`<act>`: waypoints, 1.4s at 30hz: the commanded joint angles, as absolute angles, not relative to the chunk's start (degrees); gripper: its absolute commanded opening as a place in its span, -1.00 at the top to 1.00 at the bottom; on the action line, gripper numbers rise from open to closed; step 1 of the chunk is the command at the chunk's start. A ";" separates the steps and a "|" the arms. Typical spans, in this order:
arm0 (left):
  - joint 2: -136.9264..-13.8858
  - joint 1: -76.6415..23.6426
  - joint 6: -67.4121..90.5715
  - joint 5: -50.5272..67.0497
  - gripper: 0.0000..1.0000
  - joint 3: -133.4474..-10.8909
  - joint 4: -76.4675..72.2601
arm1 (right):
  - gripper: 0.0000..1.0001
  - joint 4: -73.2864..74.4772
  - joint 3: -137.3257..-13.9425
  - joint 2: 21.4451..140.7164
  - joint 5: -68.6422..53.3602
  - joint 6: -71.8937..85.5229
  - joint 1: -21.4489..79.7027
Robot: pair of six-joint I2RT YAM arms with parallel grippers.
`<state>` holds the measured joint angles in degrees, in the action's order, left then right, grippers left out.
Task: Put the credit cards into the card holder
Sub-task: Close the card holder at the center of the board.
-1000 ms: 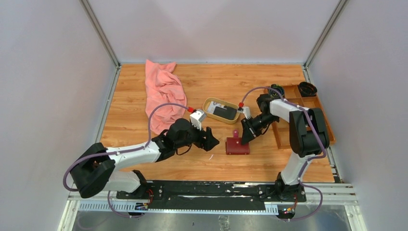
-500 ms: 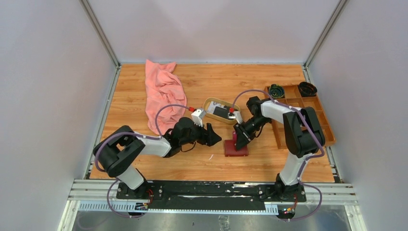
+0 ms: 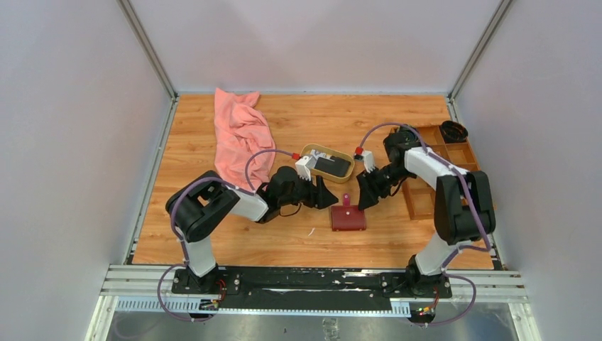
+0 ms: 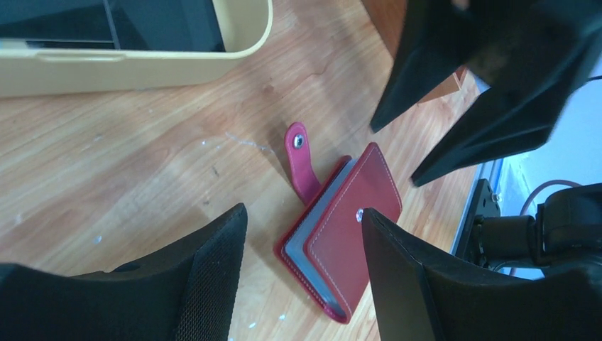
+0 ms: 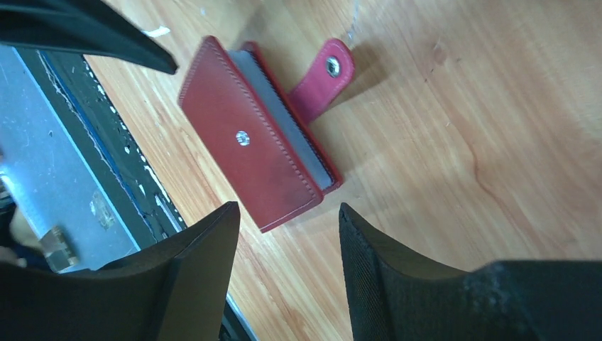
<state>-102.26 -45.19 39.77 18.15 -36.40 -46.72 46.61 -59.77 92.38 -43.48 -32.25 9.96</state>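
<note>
Card holder, laid unsnapped but folded on the surface between the empty, spread-apart left hand and right hand, could be shoved aside rather than opened, being seemingly pinned by nothing.

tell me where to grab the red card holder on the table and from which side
Probably from above, pinching the card holder across its two long edges: it lies flat and folded shut, cover up, so only the sides offer purchase. Its unsnapped strap sticks out toward the tan dish, so keep off that end.
</note>
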 commanded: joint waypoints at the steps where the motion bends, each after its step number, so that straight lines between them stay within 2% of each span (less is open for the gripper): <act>1: -106.10 -45.08 41.66 20.75 -0.26 -39.71 -48.88 | -0.15 48.73 -59.90 98.74 -43.14 -31.12 9.40; 11: -111.34 -44.85 44.04 20.67 -0.25 -41.30 -48.87 | 0.08 51.92 -60.69 103.81 -49.07 -34.70 11.40; 20: -106.99 -43.14 45.96 19.60 -0.22 -34.44 -50.67 | 0.21 51.77 -61.51 104.10 -49.62 -35.63 19.59; 27: -103.77 -40.29 47.16 19.57 -0.22 -29.27 -53.33 | 0.22 51.64 -61.44 104.11 -49.39 -35.89 20.92; 33: -106.85 -39.11 48.82 24.50 -0.18 -31.18 -58.50 | 0.21 51.04 -61.13 103.61 -47.72 -35.82 21.37; 38: -108.08 -39.11 47.81 26.01 -0.14 -33.63 -57.57 | -0.05 50.68 -61.19 101.60 -46.24 -34.63 20.30; 42: -109.81 -39.11 47.60 27.18 0.00 -35.67 -56.11 | -0.07 48.98 -59.88 97.77 -43.03 -33.84 18.44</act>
